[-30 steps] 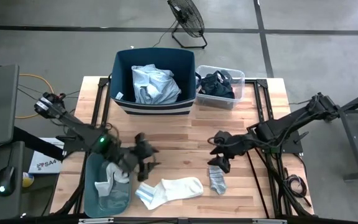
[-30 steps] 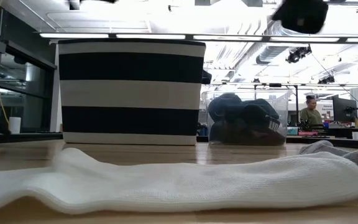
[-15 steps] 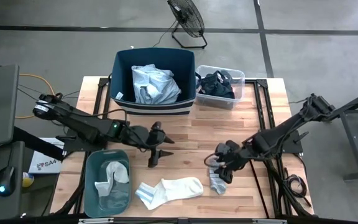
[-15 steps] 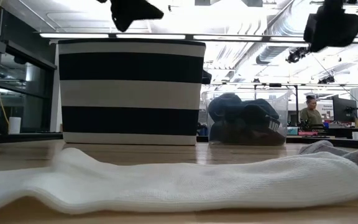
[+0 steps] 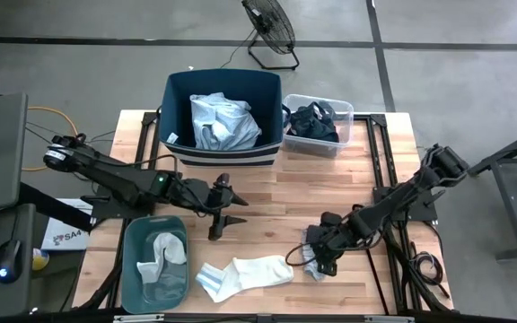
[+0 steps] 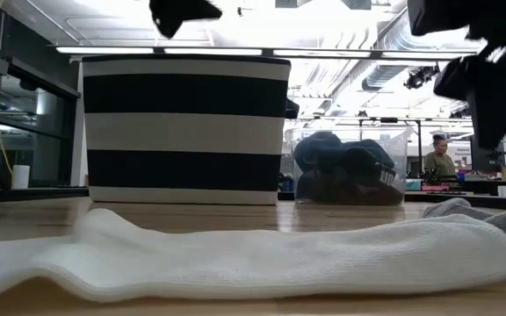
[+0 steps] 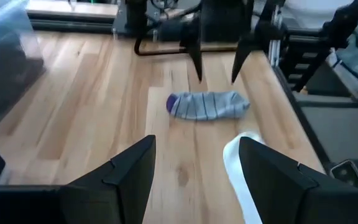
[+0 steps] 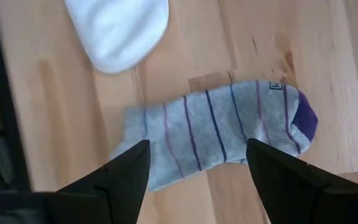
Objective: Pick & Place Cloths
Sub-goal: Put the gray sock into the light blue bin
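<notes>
A teal oval plastic tub (image 5: 142, 269) at the worktop's (image 5: 267, 193) left front holds a white-and-grey sock (image 5: 158, 251). The left gripper (image 5: 225, 213), jaws apart and empty, hovers beside it. Behind stands a navy fabric bin (image 5: 223, 112) holding a light blue shirt (image 5: 223, 121). A white sock (image 5: 245, 274) lies ahead of those jaws. The right gripper (image 5: 317, 256) hangs with jaws spread over a grey striped sock with a purple toe (image 8: 222, 134). A clear plastic box (image 5: 317, 126) holds dark garments (image 5: 312, 121).

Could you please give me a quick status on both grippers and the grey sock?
Right gripper open, directly above grey striped sock. Left gripper open, empty, mid-table. White sock beside, not blocking.
</notes>
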